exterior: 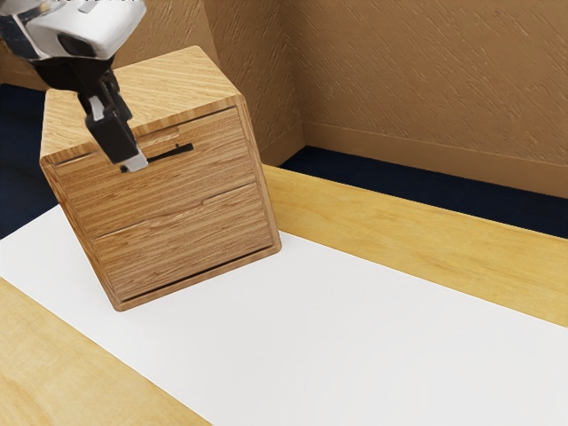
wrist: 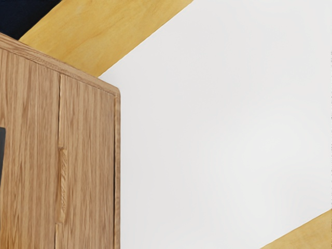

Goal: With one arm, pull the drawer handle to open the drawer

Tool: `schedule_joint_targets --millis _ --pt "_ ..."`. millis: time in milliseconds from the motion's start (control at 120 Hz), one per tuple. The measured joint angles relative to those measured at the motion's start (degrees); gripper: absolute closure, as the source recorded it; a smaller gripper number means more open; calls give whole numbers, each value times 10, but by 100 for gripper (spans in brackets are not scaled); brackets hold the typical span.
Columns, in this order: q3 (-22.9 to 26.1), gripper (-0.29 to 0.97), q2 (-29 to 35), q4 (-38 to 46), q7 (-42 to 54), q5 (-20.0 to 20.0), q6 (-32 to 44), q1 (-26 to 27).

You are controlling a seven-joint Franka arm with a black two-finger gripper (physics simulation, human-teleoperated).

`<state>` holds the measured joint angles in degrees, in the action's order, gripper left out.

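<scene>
A light wooden cabinet (exterior: 177, 213) with two drawer fronts stands on the white mat at the exterior view's left. The top drawer (exterior: 209, 169) carries a thin black bar handle (exterior: 175, 151), and its front sits flush with the cabinet frame. My black gripper (exterior: 131, 162) comes down from above and rests at the handle's left end, covering that part of the bar. In the wrist view the cabinet front (wrist: 31, 171) lies just under my hand, with a dark sliver of the handle (wrist: 1, 150) at its edge.
The lower drawer (exterior: 186, 244) has no visible handle. A white mat (exterior: 337, 337) covers the wooden table (exterior: 426, 231) in front of the cabinet. Brown walls (exterior: 426, 71) rise behind the table, above a dark blue floor.
</scene>
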<state>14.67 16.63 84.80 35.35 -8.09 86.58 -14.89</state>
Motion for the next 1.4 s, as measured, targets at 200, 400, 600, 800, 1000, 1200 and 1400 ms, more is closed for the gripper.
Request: schedule_joint_targets --millis 200,400,600,800,1000,1200,1400 --pt "15 11 -4 26 -32 16 46 -25" --pt "17 13 -9 58 -51 -33 120 -31" --pt "17 15 -14 76 -61 -96 150 -35" --pt "17 19 -27 78 -65 -128 173 -35" --pt "15 20 -31 91 -65 -159 180 -35" --pt "13 22 -59 91 -64 -176 184 -35" --pt "-3 24 -70 90 -62 -180 187 -36"
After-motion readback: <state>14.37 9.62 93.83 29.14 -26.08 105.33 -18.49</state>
